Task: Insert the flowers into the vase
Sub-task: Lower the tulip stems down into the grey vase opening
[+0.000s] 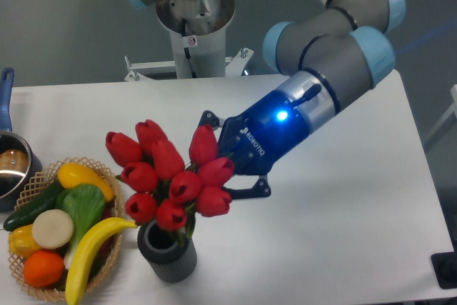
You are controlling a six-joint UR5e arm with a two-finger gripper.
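Tulips held over the vase
Gripper fingers closed behind the red tulips; ribbed grey vase sits below-left of it.

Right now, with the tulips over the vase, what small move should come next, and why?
Probably keep the gripper closed and lower it: the flowers are still held over the vase, stems at its mouth. The fingers are hidden behind the buds, so lower slowly.
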